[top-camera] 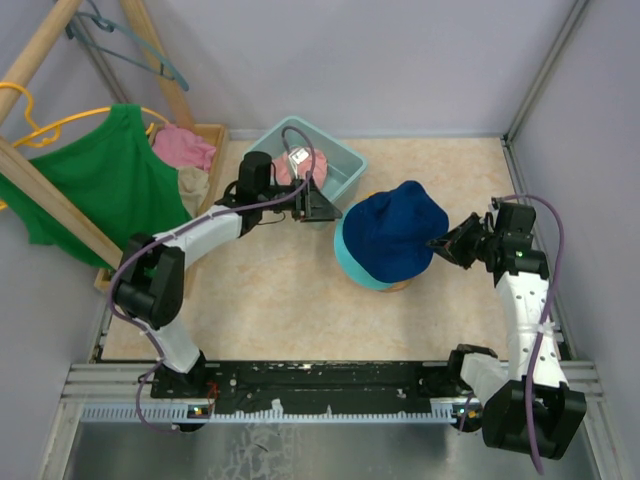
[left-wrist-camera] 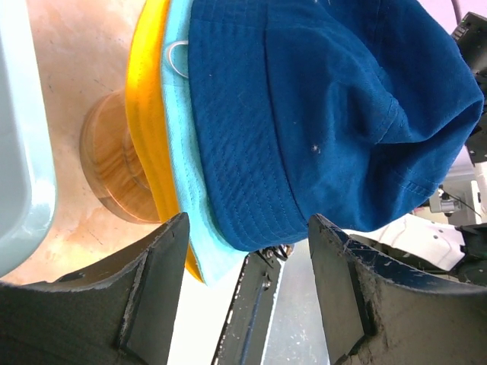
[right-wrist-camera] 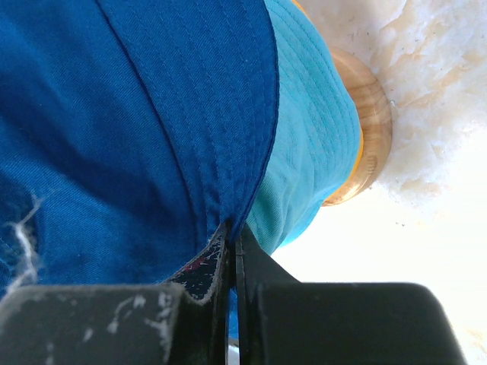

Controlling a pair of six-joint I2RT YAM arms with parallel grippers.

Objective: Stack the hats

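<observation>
Three hats (top-camera: pixel 362 272) stacked | right gripper (right-wrist-camera: pixel 232 245) pinches navy hat (top-camera: pixel 395 228) brim | left gripper (left-wrist-camera: pixel 247 251) spread, empty, facing stack; pink hat (top-camera: pixel 315 168) in bin (top-camera: pixel 345 160) beside it | risk: retreating unreleased drags navy hat off.

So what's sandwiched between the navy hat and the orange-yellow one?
The teal hat. In the left wrist view its brim shows as a light band between the navy hat and the orange-yellow hat.

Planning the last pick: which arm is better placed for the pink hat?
Left: left gripper open beside the bin holding the pink hat; right gripper shut on the navy hat.
</observation>
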